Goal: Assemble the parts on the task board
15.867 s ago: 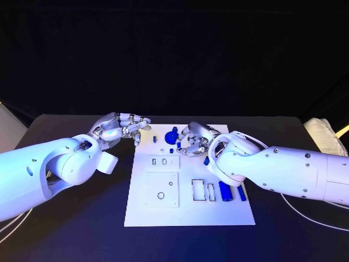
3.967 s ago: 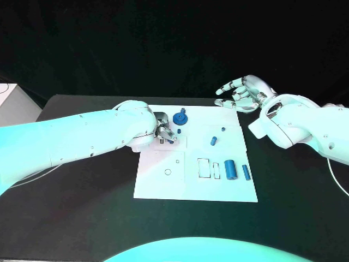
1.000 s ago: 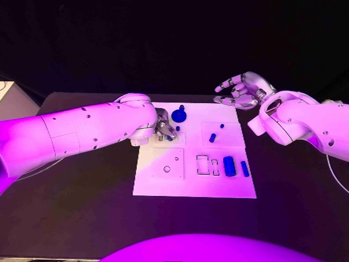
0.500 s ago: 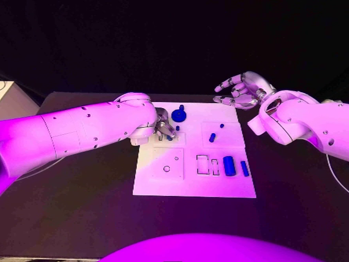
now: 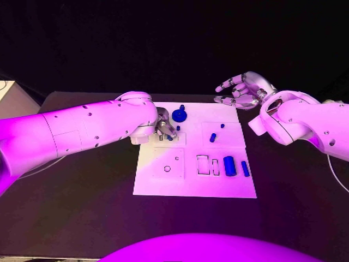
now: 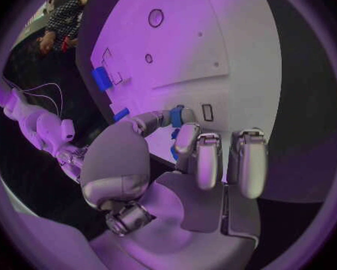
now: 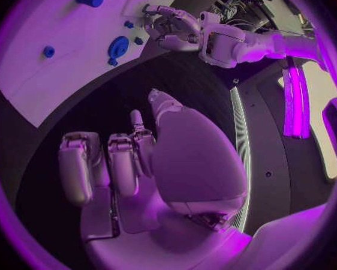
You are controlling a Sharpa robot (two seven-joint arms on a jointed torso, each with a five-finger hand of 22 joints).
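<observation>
Black table (image 5: 80, 207) carries the white task board (image 5: 194, 185). My left hand (image 5: 163, 130) pinches a small blue peg (image 6: 177, 115), low over the board for insertion, I judge. My right hand (image 5: 241, 91), fingers apart and empty, waits beyond the board's far corner, clear of the work.

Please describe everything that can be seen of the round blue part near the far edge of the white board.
The round blue part is a flat disc lying on the task board near its far edge, with a small knob at its far side. It looks like smooth plastic. In the right wrist view it shows a raised rim and a small lug at one side. Nothing touches it; the left robot hand is close beside it, busy at a smaller blue part.
</observation>
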